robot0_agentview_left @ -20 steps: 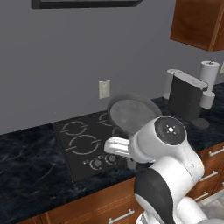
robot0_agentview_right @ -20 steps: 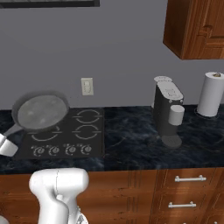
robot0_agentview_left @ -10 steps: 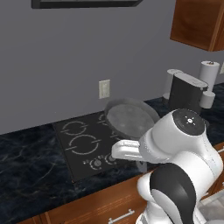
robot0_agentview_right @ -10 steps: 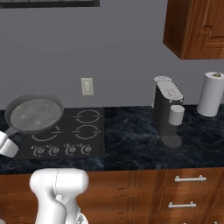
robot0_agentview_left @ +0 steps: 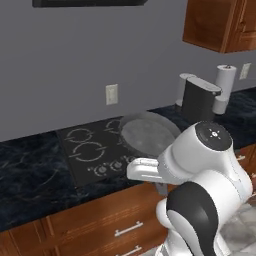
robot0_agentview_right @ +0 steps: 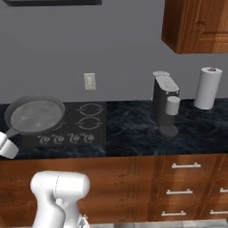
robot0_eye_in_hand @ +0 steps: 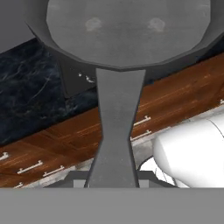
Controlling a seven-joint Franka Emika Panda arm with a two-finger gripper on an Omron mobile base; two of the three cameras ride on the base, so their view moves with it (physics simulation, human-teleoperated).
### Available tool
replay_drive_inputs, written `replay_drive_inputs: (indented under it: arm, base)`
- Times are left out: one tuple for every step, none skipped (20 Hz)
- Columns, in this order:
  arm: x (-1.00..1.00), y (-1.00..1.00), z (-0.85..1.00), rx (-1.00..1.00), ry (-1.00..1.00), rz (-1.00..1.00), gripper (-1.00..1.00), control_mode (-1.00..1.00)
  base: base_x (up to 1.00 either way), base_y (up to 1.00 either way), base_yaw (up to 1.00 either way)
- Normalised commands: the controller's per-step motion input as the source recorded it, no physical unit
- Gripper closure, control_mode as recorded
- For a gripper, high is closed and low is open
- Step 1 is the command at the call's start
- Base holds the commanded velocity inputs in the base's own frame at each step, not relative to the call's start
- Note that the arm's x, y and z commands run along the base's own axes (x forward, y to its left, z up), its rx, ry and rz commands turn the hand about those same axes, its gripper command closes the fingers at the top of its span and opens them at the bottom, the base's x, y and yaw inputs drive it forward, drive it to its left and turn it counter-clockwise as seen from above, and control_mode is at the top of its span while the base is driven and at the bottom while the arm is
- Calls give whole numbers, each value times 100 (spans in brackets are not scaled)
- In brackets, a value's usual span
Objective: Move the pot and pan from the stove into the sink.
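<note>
Gripping its long handle, the tool (robot0_eye_in_hand: 114,181) holds the empty pan (robot0_agentview_right: 34,115) lifted above the stove (robot0_agentview_right: 73,127).

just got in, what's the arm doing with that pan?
The arm is holding the pan by its long handle, with the tool shut on it. The pan is lifted above the stove, tilted, over the stove's left part as seen in the right base view. It has not reached a sink. A coffee machine and a paper towel roll stand on the counter further right.
</note>
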Motion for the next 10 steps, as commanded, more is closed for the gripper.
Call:
replay_drive_inputs:
  arm:
    - [0, 0, 0, 0, 0, 0, 100, 100]
    - [0, 0, 0, 0, 0, 0, 100, 100]
    - [0, 0, 0, 0, 0, 0, 100, 100]
    - [0, 0, 0, 0, 0, 0, 100, 100]
    - [0, 0, 0, 0, 0, 0, 100, 100]
    - [0, 0, 0, 0, 0, 0, 100, 100]
    - [0, 0, 0, 0, 0, 0, 100, 100]
    - [0, 0, 0, 0, 0, 0, 100, 100]
    - [0, 0, 0, 0, 0, 0, 100, 100]
    - [0, 0, 0, 0, 0, 0, 100, 100]
  base:
    - [-54, -35, -1]
    - [-43, -31, -5]
    - [-27, -32, -14]
    - [-22, -38, -21]
    - [-16, -43, -28]
    - [-10, -43, -33]
    - [-3, -39, -36]
    - [0, -35, -38]
    - [0, -34, -39]
    - [0, -31, -40]
